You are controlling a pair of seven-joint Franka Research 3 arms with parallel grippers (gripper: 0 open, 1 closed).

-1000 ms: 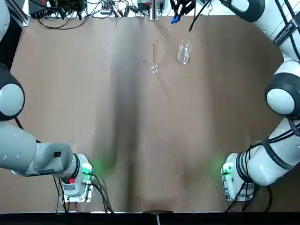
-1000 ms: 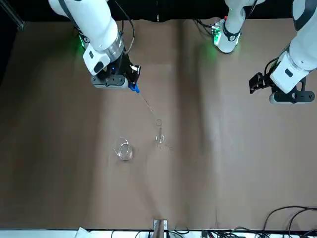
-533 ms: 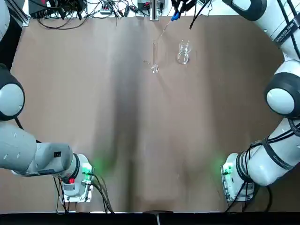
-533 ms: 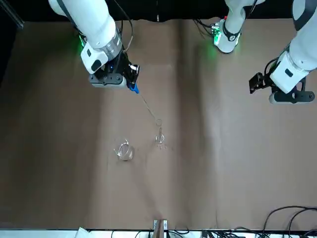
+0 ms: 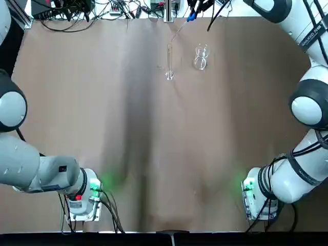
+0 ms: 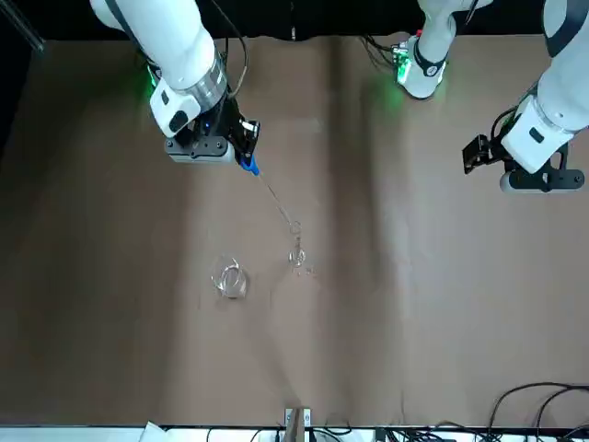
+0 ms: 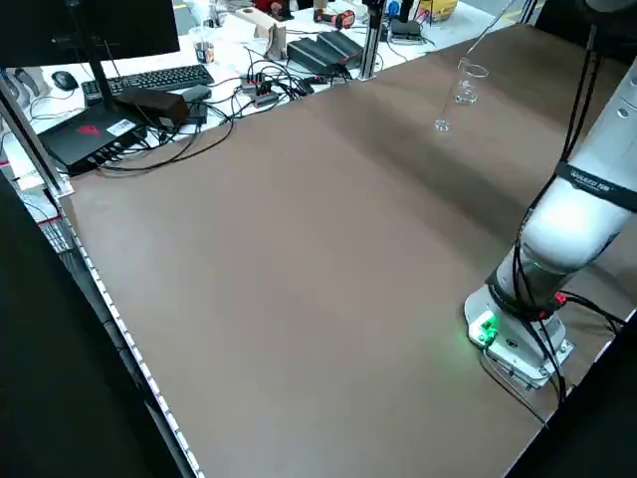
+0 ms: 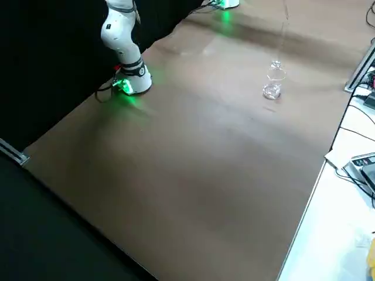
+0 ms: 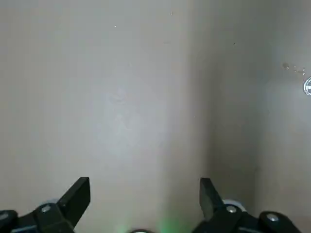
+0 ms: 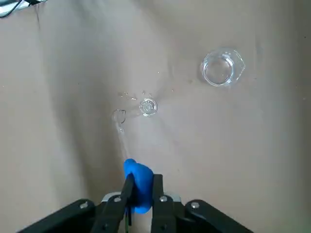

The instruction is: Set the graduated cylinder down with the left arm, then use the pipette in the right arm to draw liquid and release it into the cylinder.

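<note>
The graduated cylinder [image 5: 169,61] [image 6: 296,250] stands upright on the brown table near its far edge, with nothing holding it. To its right in the top view sits a short glass beaker [image 5: 200,57] [image 10: 222,68]; the liquid in it is hardly visible. My right gripper [image 6: 241,157] [image 10: 141,187] hangs above them, shut on the blue bulb of the pipette [image 6: 270,191] [image 10: 137,177]. The stem slants down, and its tip is at the cylinder's mouth [image 10: 119,116]. Whether the tip is inside cannot be told. My left gripper [image 6: 541,181] [image 9: 143,194] hovers off to the side, open and empty.
Small droplets [image 10: 132,95] lie on the table beside the cylinder's base [image 10: 148,107]. Cables and equipment [image 5: 102,7] line the far edge, and a keyboard [image 7: 149,80] sits beyond it. The arm bases [image 5: 84,195] [image 5: 259,197] stand at the near corners.
My right gripper with the pipette has shifted slightly toward the far edge, mostly in the first half second. The cylinder, the beaker and the left arm have not moved.
</note>
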